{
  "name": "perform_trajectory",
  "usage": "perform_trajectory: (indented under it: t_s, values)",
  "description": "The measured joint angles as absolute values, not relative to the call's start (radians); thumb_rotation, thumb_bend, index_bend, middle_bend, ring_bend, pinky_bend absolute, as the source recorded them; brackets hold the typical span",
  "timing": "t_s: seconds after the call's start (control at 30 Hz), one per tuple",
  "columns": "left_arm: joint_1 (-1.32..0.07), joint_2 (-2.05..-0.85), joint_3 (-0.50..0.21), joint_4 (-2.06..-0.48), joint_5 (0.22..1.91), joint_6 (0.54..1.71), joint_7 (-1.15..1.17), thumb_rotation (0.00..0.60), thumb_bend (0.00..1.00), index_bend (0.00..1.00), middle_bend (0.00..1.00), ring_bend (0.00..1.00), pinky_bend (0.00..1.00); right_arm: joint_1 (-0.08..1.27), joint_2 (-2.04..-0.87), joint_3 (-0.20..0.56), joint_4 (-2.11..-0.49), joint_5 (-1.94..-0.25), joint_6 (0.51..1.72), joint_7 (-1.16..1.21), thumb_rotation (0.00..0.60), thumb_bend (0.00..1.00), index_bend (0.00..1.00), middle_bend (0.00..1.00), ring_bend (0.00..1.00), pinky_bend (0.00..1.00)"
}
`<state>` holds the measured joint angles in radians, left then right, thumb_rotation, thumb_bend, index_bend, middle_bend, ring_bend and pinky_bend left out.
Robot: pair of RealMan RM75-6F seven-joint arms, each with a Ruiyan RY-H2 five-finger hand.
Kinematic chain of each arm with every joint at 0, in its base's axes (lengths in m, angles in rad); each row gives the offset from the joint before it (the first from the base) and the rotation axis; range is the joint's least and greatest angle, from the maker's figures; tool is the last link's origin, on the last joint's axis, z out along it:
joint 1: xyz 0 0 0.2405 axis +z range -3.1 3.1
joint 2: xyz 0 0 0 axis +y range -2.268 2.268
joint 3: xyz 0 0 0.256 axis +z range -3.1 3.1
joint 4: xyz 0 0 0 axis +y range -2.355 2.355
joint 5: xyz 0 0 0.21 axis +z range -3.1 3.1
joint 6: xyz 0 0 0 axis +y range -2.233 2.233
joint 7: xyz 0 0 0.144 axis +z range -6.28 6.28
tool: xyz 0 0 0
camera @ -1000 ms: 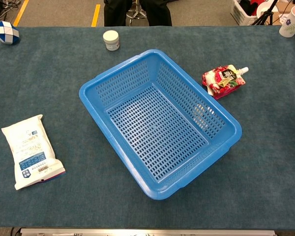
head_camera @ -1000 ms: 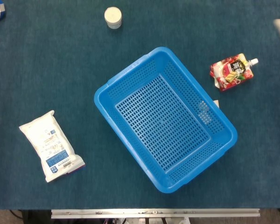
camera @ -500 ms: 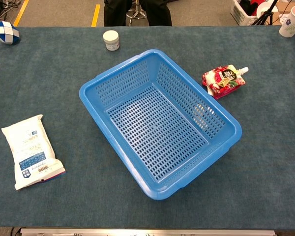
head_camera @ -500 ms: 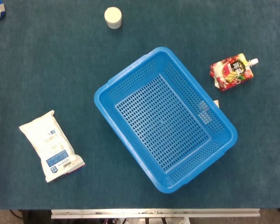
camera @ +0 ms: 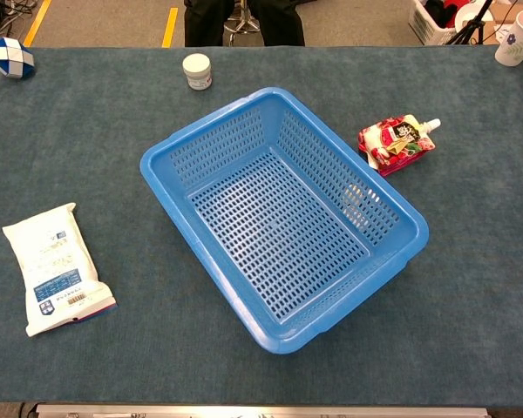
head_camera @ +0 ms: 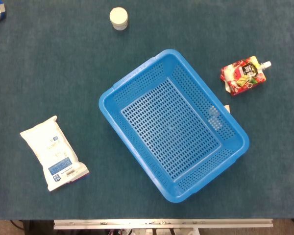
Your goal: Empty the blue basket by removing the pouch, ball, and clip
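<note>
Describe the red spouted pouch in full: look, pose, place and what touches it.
The red pouch is a small, glossy, soft-looking pack printed in red, white and dark patches, with a white spout at its far-right corner. It lies flat and skewed on the blue-green table cloth, outside the blue basket, off its far-right wall and apart from it. Nothing else touches it.

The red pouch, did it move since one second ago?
No. The red pouch lies at the same spot right of the blue basket.

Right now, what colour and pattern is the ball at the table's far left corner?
Blue-and-white patches on the ball, clearest in chest view.
</note>
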<state>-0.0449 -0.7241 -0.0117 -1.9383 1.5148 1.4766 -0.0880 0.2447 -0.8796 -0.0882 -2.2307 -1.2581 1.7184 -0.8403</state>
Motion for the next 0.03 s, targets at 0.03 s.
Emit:
perform_trajectory:
  t_s: [0.03]
  values:
    - [-0.045,-0.728,-0.013,-1.933,1.515,1.480,-0.091,0.600,0.00,0.07,0.00,0.00,0.00,0.243,-0.879,-0.084,-2.232,-1.260,1.717,-0.841,0.600,0.25,0.16,0.33,0.16,0.24]
